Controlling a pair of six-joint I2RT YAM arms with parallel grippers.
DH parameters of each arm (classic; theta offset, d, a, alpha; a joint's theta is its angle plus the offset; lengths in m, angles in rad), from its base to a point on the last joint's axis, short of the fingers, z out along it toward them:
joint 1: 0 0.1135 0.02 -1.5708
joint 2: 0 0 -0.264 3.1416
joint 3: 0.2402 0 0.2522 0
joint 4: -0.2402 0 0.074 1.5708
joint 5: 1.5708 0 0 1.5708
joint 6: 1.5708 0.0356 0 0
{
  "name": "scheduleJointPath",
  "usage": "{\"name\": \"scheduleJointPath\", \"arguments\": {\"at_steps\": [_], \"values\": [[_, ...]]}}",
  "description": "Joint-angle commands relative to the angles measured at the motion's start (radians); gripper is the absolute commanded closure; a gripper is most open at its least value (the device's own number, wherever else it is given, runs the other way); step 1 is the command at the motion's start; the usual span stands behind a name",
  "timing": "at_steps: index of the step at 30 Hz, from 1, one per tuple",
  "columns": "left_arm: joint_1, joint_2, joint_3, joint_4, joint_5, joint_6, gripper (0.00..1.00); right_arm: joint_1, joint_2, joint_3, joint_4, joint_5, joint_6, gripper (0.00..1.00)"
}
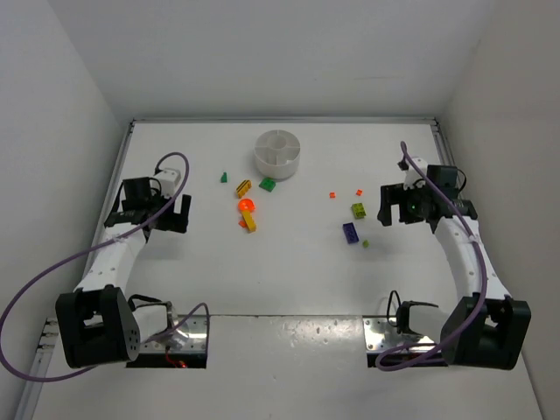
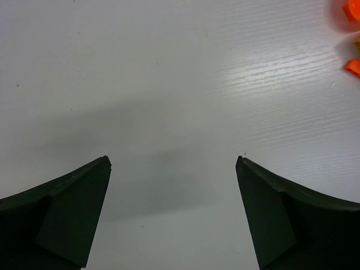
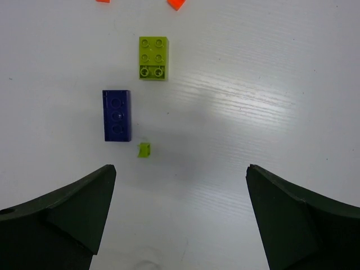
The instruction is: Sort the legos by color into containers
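The right gripper (image 3: pixel 180 169) hangs released, jaws spread wide over bare table (image 1: pixel 297 280). Just ahead of one finger lie a tiny lime bit (image 3: pixel 144 149) and a purple brick (image 3: pixel 117 115), with a lime brick (image 3: pixel 153 57) beyond and orange-red bits (image 3: pixel 176 3) at that view's top edge. The left gripper (image 2: pixel 173 163) is likewise spread and holds nothing, with open white surface around it and orange pieces (image 2: pixel 352 66) only at its view's right edge. The white dish (image 1: pixel 278 164) stands near the table's far edge, well apart from both grippers, with green (image 1: pixel 268 184) and yellow legos (image 1: pixel 243 186) just beside it.
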Motion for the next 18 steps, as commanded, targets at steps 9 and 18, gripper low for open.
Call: {"name": "scheduleJointPath", "arguments": {"at_steps": [9,18], "values": [[0.009,-0.063,0.125,-0.018,0.054,-0.053,0.0,0.005,-0.052,-0.001,0.014,0.087,-0.031,0.0],[0.009,-0.072,0.106,-0.04,0.072,-0.053,0.0,0.014,-0.037,0.029,-0.035,0.02,-0.049,0.13]]}}
